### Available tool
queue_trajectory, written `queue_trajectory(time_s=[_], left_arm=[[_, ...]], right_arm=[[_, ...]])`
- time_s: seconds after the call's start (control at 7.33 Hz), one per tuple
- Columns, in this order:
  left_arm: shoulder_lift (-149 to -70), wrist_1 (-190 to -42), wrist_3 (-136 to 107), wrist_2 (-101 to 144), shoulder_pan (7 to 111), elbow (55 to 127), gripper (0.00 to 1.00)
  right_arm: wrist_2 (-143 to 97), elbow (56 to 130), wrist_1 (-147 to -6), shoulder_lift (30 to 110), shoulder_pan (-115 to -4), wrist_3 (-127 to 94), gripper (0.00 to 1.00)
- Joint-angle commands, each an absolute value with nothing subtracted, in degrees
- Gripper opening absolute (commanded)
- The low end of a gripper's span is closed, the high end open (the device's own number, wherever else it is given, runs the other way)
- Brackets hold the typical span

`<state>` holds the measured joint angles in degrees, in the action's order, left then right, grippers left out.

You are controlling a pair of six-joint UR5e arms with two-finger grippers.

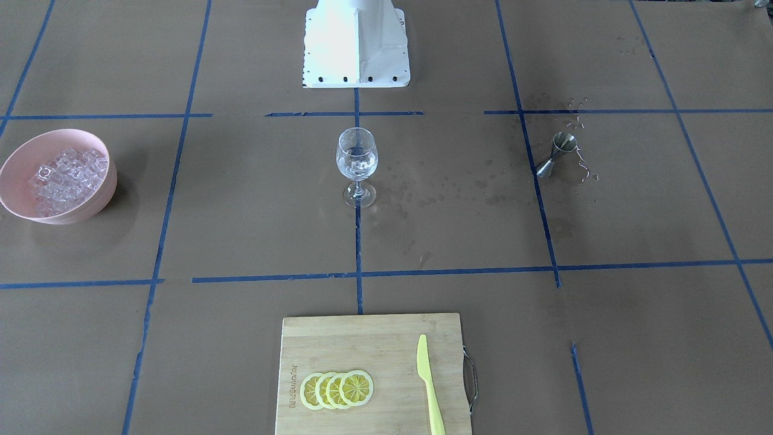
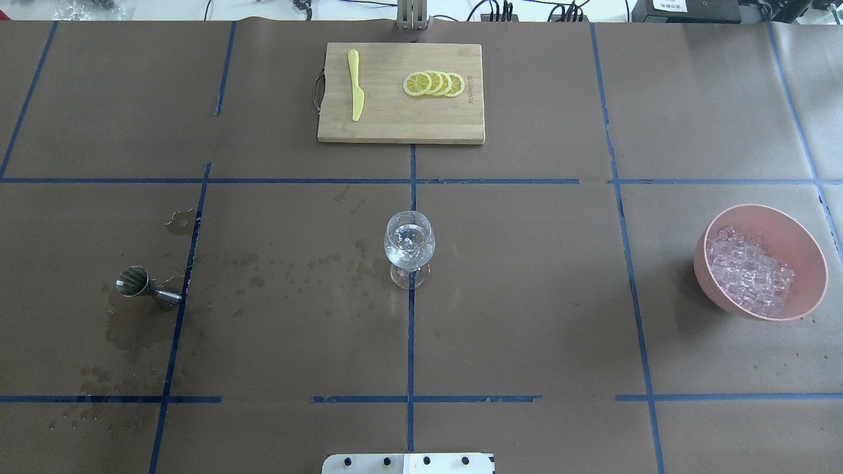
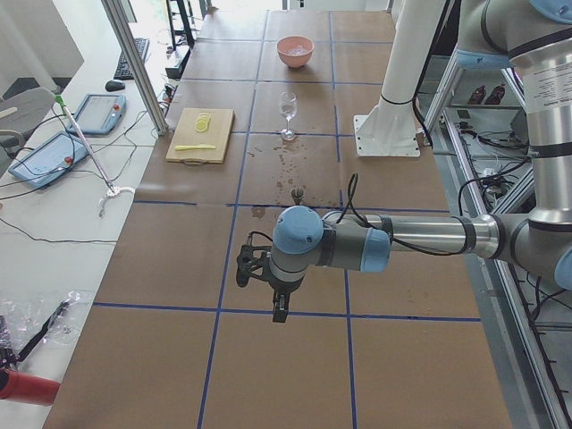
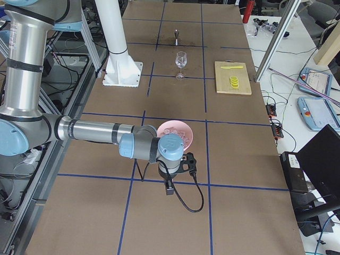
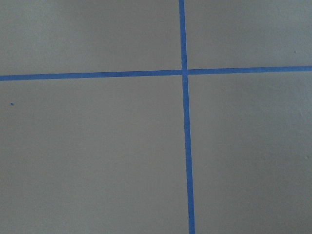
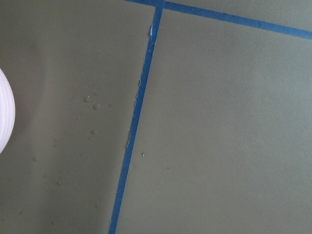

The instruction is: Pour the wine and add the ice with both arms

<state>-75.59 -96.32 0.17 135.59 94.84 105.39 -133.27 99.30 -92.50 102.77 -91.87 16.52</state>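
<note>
A wine glass [image 1: 357, 163] stands at the table's centre with a few clear ice cubes in it; it also shows in the overhead view [image 2: 409, 247]. I cannot make out whether there is wine in it. A pink bowl [image 1: 101, 196] [image 2: 813, 263] holds many ice cubes [image 1: 63, 175] [image 2: 751, 273]. A steel jigger [image 1: 555, 156] [image 2: 146, 288] stands among wet spots. My left gripper [image 3: 279, 310] hangs over bare paper, far from the glass. My right gripper [image 4: 169, 187] hangs just past the bowl [image 4: 183, 127]. I cannot tell whether either is open or shut.
A bamboo cutting board [image 2: 395, 122] carries lemon slices [image 2: 435, 83] and a yellow knife [image 2: 355, 92]. The white pedestal [image 1: 356, 42] stands behind the glass. Both wrist views show only brown paper and blue tape; a pale curved edge [image 6: 5, 117] shows in the right one.
</note>
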Motion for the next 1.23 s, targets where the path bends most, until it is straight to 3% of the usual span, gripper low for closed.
queue_trajectory(time_s=[0.0, 1.09], left_arm=[[-75.59, -96.33, 0.18, 135.62, 94.83, 105.47, 1.00], [-75.41, -97.56, 0.18, 135.53, 94.83, 105.21, 1.00]], right_arm=[[-131.13, 99.58, -92.46, 103.27, -91.93, 16.61, 1.00], [-130.96, 104.41, -89.38, 103.97, -92.02, 15.91, 1.00]])
